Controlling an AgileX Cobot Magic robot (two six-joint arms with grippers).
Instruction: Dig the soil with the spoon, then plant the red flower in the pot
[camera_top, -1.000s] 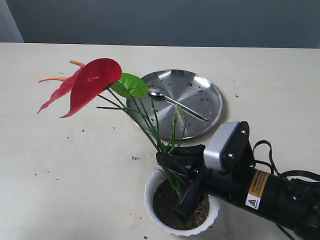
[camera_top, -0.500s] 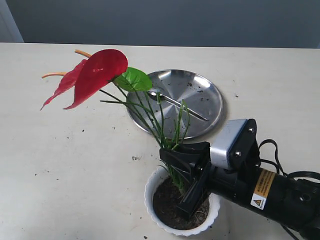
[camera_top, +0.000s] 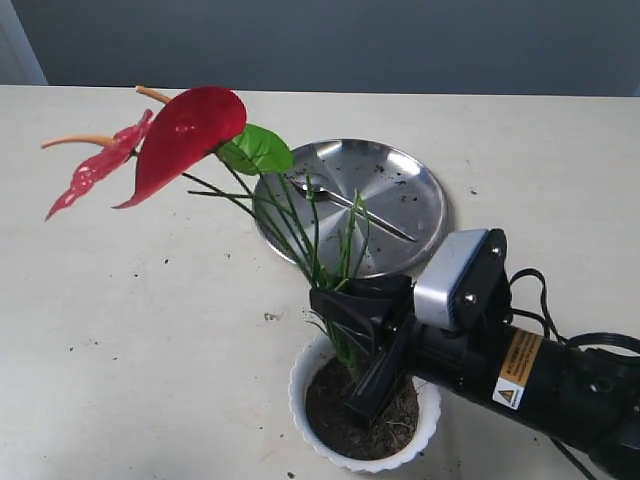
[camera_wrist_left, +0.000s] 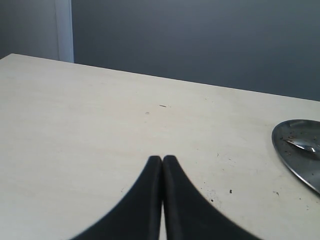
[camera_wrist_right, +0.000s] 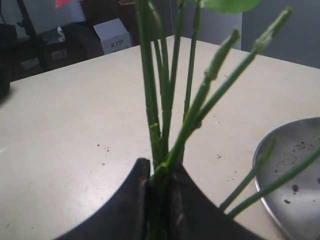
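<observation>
The red flower (camera_top: 185, 135) leans up and to the left, its green stems (camera_wrist_right: 159, 120) running down into the white scalloped pot (camera_top: 300, 392) near the front edge. Dark soil (camera_top: 330, 410) fills the pot. My right gripper (camera_top: 340, 345) hangs over the pot, shut on the bundle of stems just above the soil; the right wrist view shows the gripper (camera_wrist_right: 160, 170) with the stems pinched between both fingers. The spoon (camera_top: 352, 210) lies on the steel plate (camera_top: 405, 180) behind the pot. My left gripper (camera_wrist_left: 162, 160) is shut on nothing above bare table and does not show in the exterior view.
The plate's rim (camera_wrist_left: 280, 150) lies right of the left gripper, with the spoon's bowl (camera_wrist_left: 302, 145) on it. Small soil crumbs (camera_top: 270, 317) dot the table and plate. The right arm and its cable (camera_top: 530, 375) fill the front right corner.
The flower heads have swung to the left and the stems have tilted with them. The right gripper has risen slightly over the pot, still holding the stems.
</observation>
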